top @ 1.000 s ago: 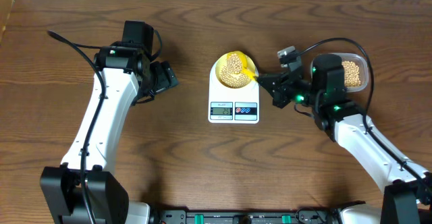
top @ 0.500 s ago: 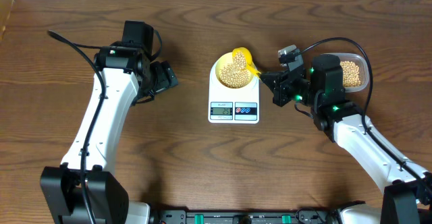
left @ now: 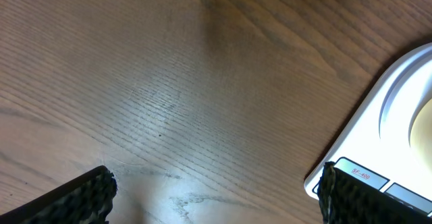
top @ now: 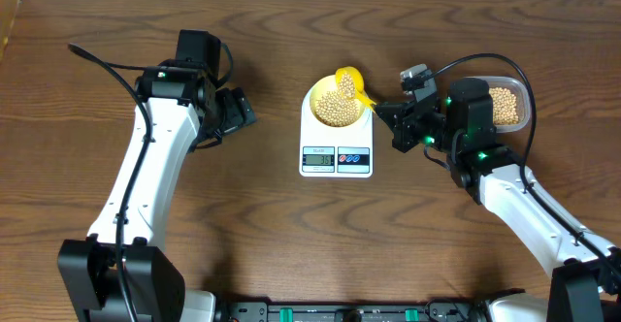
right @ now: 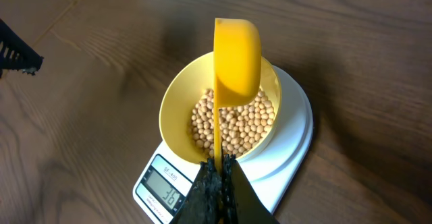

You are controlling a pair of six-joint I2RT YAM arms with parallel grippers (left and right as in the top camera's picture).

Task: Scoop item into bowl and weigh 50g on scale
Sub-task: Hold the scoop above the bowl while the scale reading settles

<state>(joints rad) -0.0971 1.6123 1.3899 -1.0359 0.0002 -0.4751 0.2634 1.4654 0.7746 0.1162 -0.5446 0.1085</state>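
Note:
The pale yellow bowl (top: 335,104) sits on the white scale (top: 336,140) and holds many tan beans (top: 337,107). In the right wrist view the bowl (right: 177,109), its beans (right: 236,123) and the scale (right: 293,133) show; the display reads 36. My right gripper (top: 388,114) (right: 218,173) is shut on the handle of a bright yellow scoop (right: 235,65), turned on its side over the bowl (top: 348,80). My left gripper (top: 236,112) (left: 216,197) is open and empty, left of the scale (left: 378,136).
A clear plastic tub (top: 508,104) with more beans stands at the far right, behind my right arm. Cables run over the wooden table near both arms.
My right gripper has turned the scoop over the bowl, from resting low at the rim to tilted on its side. The left arm has not moved.

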